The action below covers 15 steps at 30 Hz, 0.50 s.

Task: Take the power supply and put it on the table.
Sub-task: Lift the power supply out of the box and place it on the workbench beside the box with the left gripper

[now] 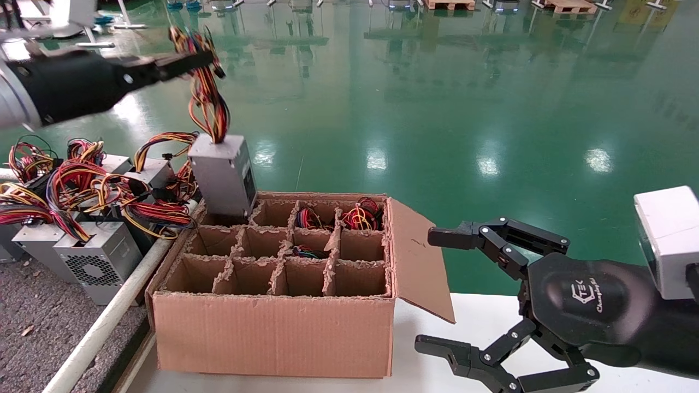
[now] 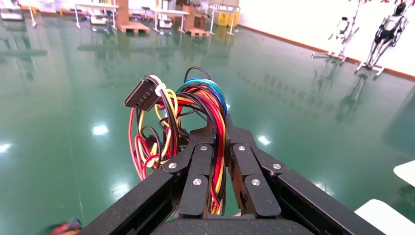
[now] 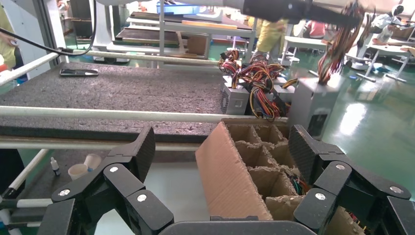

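Observation:
A grey metal power supply [image 1: 223, 176] hangs by its red, yellow and orange wires [image 1: 206, 87], its lower end still in the back-left cell of the cardboard box [image 1: 273, 333]. My left gripper [image 1: 188, 61] is high above it, shut on the wire bundle [image 2: 211, 142]. The same unit shows in the right wrist view as a grey box [image 3: 313, 105] under the wires. The table [image 1: 33, 322], with its rough grey top, lies to the left behind a white rail [image 1: 109, 316]. My right gripper [image 1: 437, 289] stands open beside the box's right flap [image 3: 230, 171], holding nothing.
Several other power supplies [image 1: 93, 262] with tangled wires sit on the grey table at the left. More wires fill a few back cells [image 1: 360, 215] of the divided box. The box rests on a white tabletop [image 1: 464, 322]. A phone [image 3: 79, 72] lies far off on the grey surface.

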### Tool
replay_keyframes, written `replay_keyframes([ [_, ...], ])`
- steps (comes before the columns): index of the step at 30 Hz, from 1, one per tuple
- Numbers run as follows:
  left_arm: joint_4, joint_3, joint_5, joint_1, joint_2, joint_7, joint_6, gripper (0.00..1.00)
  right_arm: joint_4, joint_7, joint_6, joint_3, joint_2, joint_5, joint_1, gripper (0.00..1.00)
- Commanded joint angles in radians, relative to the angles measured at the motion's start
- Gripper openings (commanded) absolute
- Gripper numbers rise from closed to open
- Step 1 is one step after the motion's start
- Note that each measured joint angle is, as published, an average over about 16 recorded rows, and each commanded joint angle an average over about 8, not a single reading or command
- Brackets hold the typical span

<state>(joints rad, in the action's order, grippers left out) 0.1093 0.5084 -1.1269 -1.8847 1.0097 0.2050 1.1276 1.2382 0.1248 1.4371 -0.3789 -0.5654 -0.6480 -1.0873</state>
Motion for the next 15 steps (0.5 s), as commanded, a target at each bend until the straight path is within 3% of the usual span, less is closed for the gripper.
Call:
replay_keyframes([
  [1,0.001,0.001,-0.002,-0.019,-0.009,0.005,0.008,0.00,0.000,0.000,0.000,0.000,0.000,0.000,0.000,1.00],
  [15,-0.007,0.005,-0.018,-0.190,-0.087,0.038,-0.018,0.00,0.000,0.000,0.000,0.000,0.000,0.000,0.000,1.00],
])
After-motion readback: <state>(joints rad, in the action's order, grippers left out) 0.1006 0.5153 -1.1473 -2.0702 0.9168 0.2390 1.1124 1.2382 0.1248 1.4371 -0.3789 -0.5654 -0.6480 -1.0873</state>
